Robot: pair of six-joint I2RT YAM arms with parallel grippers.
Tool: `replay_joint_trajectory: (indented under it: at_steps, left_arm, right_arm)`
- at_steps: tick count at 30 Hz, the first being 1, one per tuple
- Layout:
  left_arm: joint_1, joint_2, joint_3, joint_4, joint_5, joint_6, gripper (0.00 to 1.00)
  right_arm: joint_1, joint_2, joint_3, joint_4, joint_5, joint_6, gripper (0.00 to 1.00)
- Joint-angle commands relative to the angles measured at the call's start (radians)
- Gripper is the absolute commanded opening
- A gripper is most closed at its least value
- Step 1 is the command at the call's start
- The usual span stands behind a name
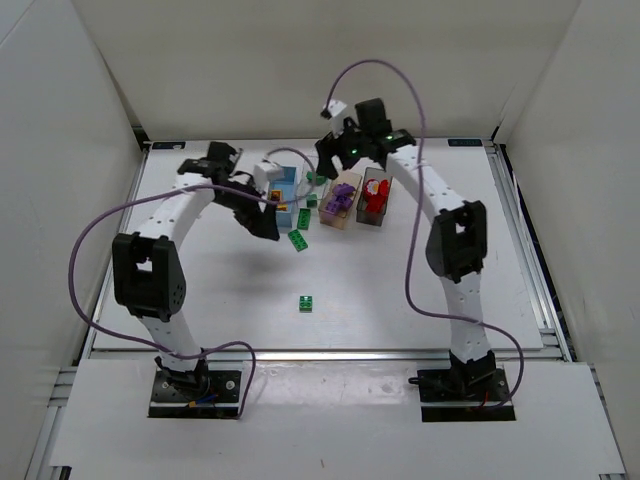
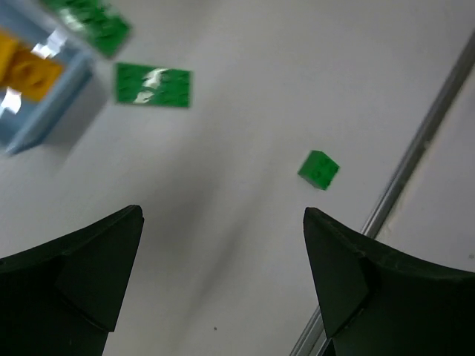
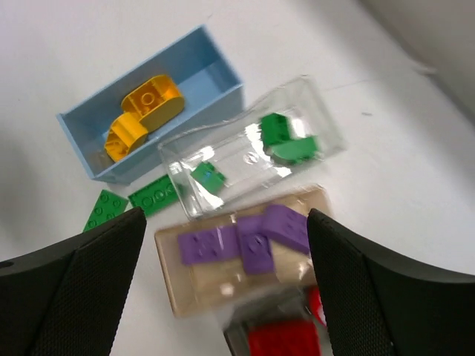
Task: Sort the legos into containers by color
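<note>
Four containers stand in a row at the back middle: a light blue bin (image 1: 287, 190) (image 3: 133, 159) with orange-yellow bricks (image 3: 152, 100), a clear bin (image 1: 310, 188) (image 3: 245, 159) with green bricks (image 3: 286, 137), a peach bin (image 1: 342, 200) (image 3: 215, 282) with purple bricks (image 3: 260, 237), and a dark grey bin (image 1: 375, 197) with red bricks (image 3: 282, 343). Three green bricks lie on the table (image 1: 298, 241) (image 1: 304, 217) (image 1: 306, 304). My left gripper (image 1: 270, 226) (image 2: 223, 215) is open and empty, above the table beside the blue bin. My right gripper (image 1: 332, 163) (image 3: 226, 215) is open and empty, above the bins.
In the left wrist view, two flat green bricks (image 2: 152, 84) (image 2: 93, 22) lie next to the blue bin's corner (image 2: 44, 104), and a small green brick (image 2: 318, 169) lies near the table's metal rail (image 2: 423, 141). White walls enclose the table (image 1: 420, 280).
</note>
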Motion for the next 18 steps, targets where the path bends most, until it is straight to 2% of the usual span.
replay_joint_trajectory:
  at_steps: [1, 6, 10, 18]
  left_arm:
    - [-0.155, -0.077, -0.057, -0.094, 0.058, 0.163, 0.99]
    - [-0.4, -0.189, -0.352, 0.167, -0.137, 0.11, 0.96]
    - [-0.502, -0.228, -0.459, 0.314, -0.195, 0.047, 0.96]
    - [-0.545, -0.229, -0.512, 0.4, -0.206, 0.077, 0.94]
  right_arm:
    - [-0.109, -0.206, -0.071, 0.009, -0.002, 0.06, 0.92]
    - [-0.201, -0.395, -0.249, -0.001, 0.035, 0.015, 0.93]
    - [-0.27, -0.483, -0.368, -0.008, 0.012, 0.003, 0.93]
    - [-0.363, -0.596, -0.507, -0.013, -0.08, 0.008, 0.93]
